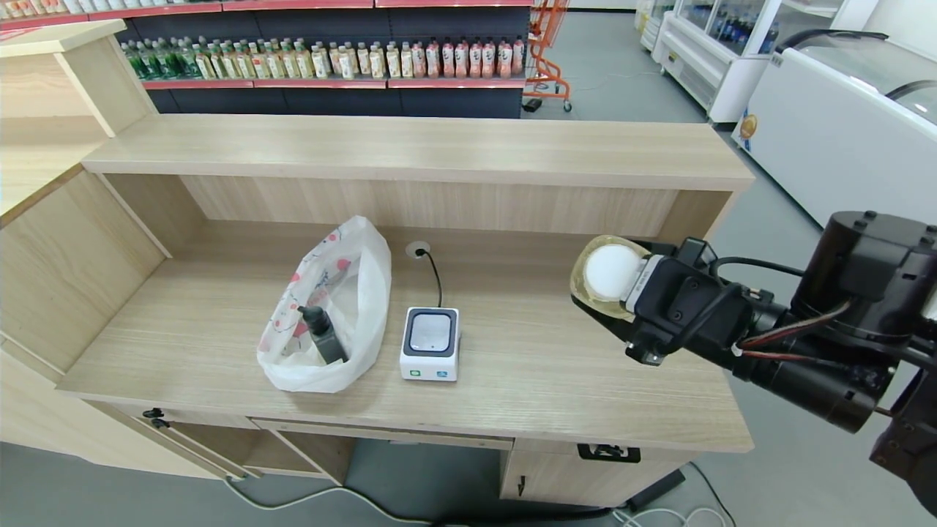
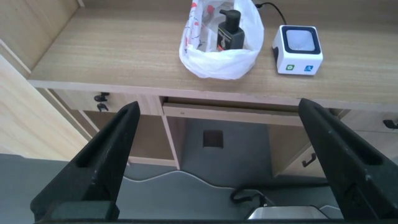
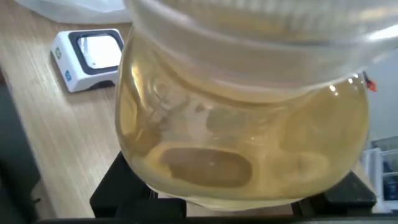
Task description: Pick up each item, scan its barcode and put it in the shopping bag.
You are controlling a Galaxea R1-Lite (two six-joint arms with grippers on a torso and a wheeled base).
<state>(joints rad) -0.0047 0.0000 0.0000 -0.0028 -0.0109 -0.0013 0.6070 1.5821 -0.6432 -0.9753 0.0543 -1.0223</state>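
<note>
The right gripper (image 1: 631, 294), at the head view's right middle, is clamped on a white-capped jar of yellowish liquid (image 1: 606, 282), cap tipped toward the camera, with the barcode scanner (image 1: 430, 342) well to its left at frame centre and the shopping bag (image 1: 372, 293) just beyond that, while the left gripper (image 2: 221, 152) gapes wide and empty.

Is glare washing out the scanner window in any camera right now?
Head view: scanner window reflects pale light; counter edges bow slightly. Right wrist view: window glares white, and bright highlights streak the clear bottle. Left wrist view: window pale, no hotspot.
</note>
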